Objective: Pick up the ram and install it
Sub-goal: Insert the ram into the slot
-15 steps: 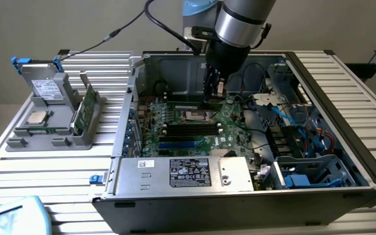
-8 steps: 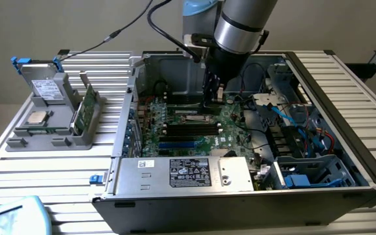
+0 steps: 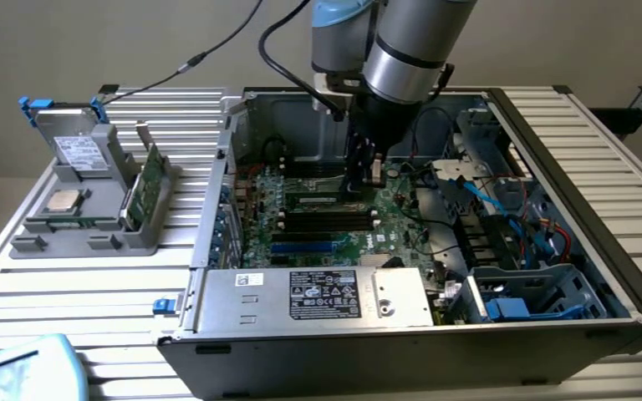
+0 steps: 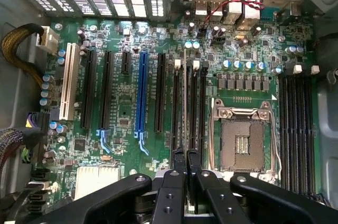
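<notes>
An open desktop computer case (image 3: 572, 180) lies on its side on a slatted metal table (image 3: 87, 284). A robot arm (image 3: 410, 46) reaches down into it. At the arm's tip the jaws stand narrow, pinched on the upper edge of the ram (image 3: 323, 199).

The ram stands on edge over the green motherboard (image 3: 399, 213), in line with one of the long black memory slots. In the wrist view the ram (image 4: 185, 102) shows edge-on as a thin pale line running away from the jaws, just beside the empty CPU socket (image 4: 243, 142). Whether it is already seated in its slot or only resting above it cannot be told.

The stick looks light, thin and stiff, a flat board that would likely snap or bend its contacts if twisted. Its faces carry chips and a small white label, so the bare top edge is the safest hold, with force straight down along the slot.

On the table, at the exterior view's left, a grey holder (image 3: 87, 230) carries a taller green card (image 3: 143, 188) and a square silver chip (image 3: 64, 200), well apart from the case.
</notes>
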You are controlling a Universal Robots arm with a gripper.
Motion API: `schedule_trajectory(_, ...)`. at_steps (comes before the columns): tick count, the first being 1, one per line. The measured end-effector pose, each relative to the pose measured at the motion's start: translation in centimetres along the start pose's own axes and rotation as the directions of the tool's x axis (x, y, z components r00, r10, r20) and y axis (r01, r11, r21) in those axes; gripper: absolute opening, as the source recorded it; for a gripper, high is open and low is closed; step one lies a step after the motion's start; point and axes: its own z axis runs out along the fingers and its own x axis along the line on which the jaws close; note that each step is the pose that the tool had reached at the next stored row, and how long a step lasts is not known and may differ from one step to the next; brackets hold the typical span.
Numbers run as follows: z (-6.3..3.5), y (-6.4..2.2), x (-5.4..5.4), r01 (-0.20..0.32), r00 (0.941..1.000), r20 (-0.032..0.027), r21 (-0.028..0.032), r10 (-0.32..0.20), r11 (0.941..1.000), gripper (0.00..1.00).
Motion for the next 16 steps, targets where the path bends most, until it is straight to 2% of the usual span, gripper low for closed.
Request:
schedule_trajectory(1, 0.1, -0.01, -0.05, 0.0, 1.0, -0.0025, 0.0007, 0.0, 1.0, 0.13)
schedule_trajectory(2, 0.15, -0.02, -0.09, -0.001, 1.0, -0.0055, 0.0045, 0.001, 1.0, 0.13)
schedule_trajectory(3, 0.17, -0.03, -0.12, -0.001, 1.0, -0.0085, 0.0109, 0.001, 0.9999, 0.13)
schedule_trajectory(6, 0.21, 0.01, -0.29, -0.003, 0.9998, -0.022, 0.0417, 0.004, 0.9991, 0.13)
schedule_trajectory(7, 0.24, 0.03, -0.35, -0.004, 0.9996, -0.0267, 0.0471, 0.005, 0.9989, 0.13)
schedule_trajectory(9, 0.32, 0.13, -0.41, -0.004, 0.9996, -0.0294, 0.0505, 0.006, 0.9987, 0.13)
schedule_trajectory(16, 1.09, 0.3, -0.58, -0.018, 0.9994, -0.0295, 0.0511, 0.019, 0.9985, 0.13)
